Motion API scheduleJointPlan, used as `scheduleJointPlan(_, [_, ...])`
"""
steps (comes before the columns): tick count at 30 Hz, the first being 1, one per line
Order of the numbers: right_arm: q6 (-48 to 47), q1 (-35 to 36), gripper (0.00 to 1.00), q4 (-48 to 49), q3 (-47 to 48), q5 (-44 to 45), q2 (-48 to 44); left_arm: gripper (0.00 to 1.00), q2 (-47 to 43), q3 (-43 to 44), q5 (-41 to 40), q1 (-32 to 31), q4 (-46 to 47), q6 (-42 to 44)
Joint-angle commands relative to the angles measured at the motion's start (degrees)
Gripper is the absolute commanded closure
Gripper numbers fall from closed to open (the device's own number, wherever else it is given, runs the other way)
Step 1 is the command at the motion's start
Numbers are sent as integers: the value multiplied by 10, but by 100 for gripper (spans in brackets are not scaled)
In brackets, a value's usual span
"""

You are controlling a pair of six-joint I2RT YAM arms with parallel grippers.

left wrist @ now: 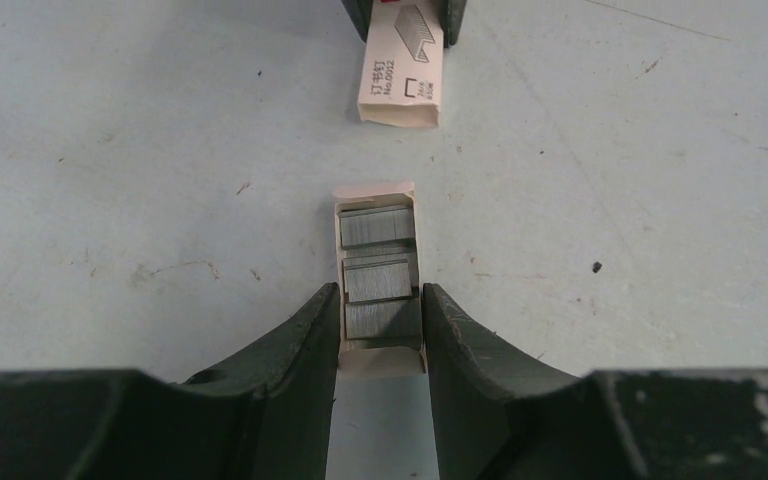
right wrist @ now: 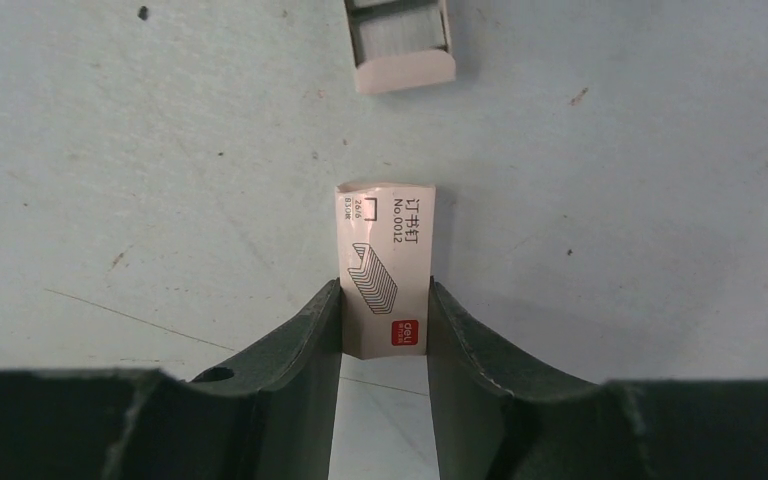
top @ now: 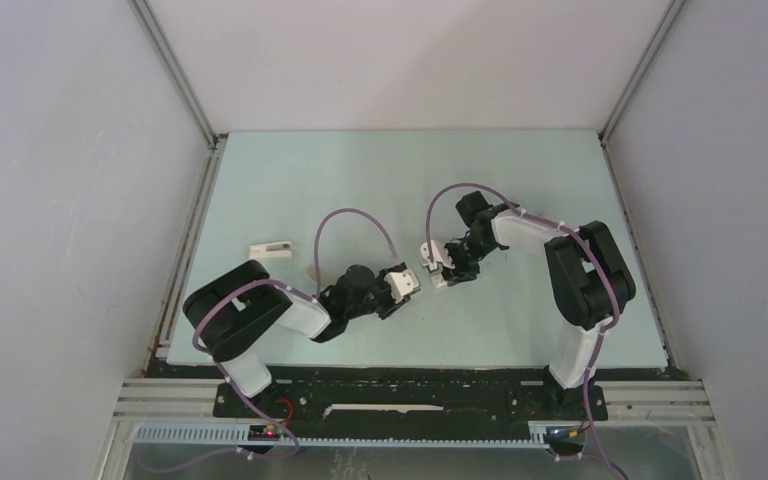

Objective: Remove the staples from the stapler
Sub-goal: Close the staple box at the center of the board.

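Left wrist: tray point(left wrist: 374, 198) of staples point(left wrist: 376, 228) pinched in left gripper point(left wrist: 380, 300); printed sleeve point(right wrist: 388, 255) opposite, pinched in right gripper point(right wrist: 384, 298); stapler point(top: 270, 249) well aside.

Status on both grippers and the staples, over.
Left gripper shut on open tray, staples inside. Right gripper shut on printed sleeve. The two apart, nothing between.

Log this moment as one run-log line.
left gripper: shut on staple tray | right gripper: shut on printed sleeve | staples: in tray | tray and sleeve: apart
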Motion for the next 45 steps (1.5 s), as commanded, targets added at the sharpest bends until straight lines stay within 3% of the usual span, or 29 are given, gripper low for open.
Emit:
scheduleJointPlan(1, [-11, 10, 58, -32, -12, 2, -23, 59, 21, 32, 3, -9, 8, -8])
scheduleJointPlan(45, [58, 29, 62, -7, -22, 15, -31, 60, 62, 61, -15, -35, 80, -74])
